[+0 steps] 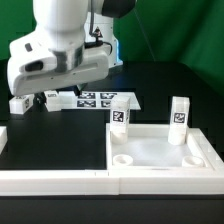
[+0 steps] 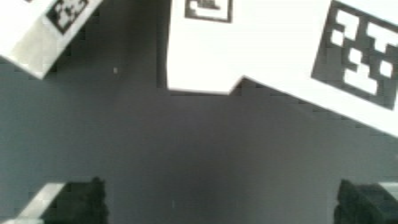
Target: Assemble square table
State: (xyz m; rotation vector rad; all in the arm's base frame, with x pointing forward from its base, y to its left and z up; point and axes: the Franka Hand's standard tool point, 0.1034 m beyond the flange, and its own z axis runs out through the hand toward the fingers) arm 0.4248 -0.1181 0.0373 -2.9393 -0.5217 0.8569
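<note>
The white square tabletop (image 1: pixel 160 147) lies at the exterior view's right, sockets up. Two white tagged legs stand upright in its far corners, one (image 1: pixel 118 115) on the left and one (image 1: pixel 179 113) on the right. Another tagged leg (image 1: pixel 20 103) lies on the black table at the left; it also shows in the wrist view (image 2: pixel 50 35). My gripper (image 2: pixel 221 205) hangs above bare table beside that leg. Its fingers (image 2: pixel 71 203) stand wide apart with nothing between them. In the exterior view the fingertips show below the arm's white hand (image 1: pixel 55 62).
The marker board (image 1: pixel 98 100) lies behind the tabletop, its corner under my wrist camera (image 2: pixel 267 50). A long white border rail (image 1: pixel 60 181) runs along the front, and another rail end (image 1: pixel 3 135) sits at the left edge.
</note>
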